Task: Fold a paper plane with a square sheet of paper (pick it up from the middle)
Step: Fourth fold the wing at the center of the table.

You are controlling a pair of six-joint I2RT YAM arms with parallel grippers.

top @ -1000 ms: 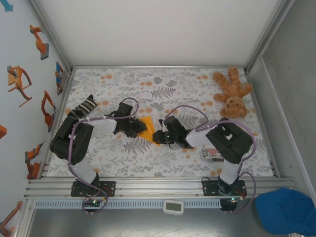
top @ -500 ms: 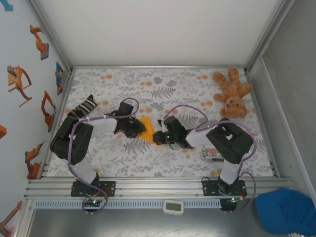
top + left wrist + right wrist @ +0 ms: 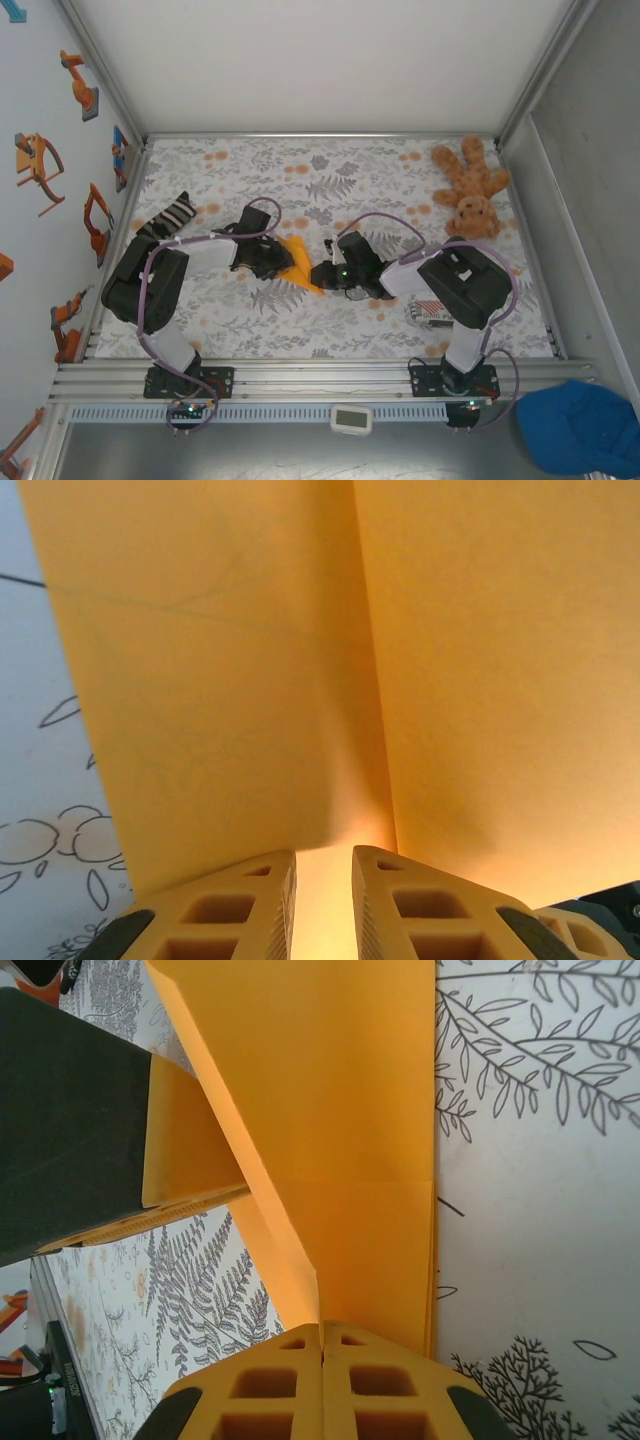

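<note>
Orange paper (image 3: 299, 263); teddy (image 3: 470, 190) well apart

Matt orange paper (image 3: 340, 1110), smooth but for crisp creases, over a flat, matt printed table cover (image 3: 540, 1210), dull yellow plastic with moulded hollows on the fingers (image 3: 228, 1408) of the right gripper (image 3: 322, 1335), and shaggy brown plush on the teddy (image 3: 470, 190).

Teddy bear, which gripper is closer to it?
Right. The right gripper pinches the orange paper at its edge toward the teddy bear; the left gripper is across the paper, farther left.
</note>
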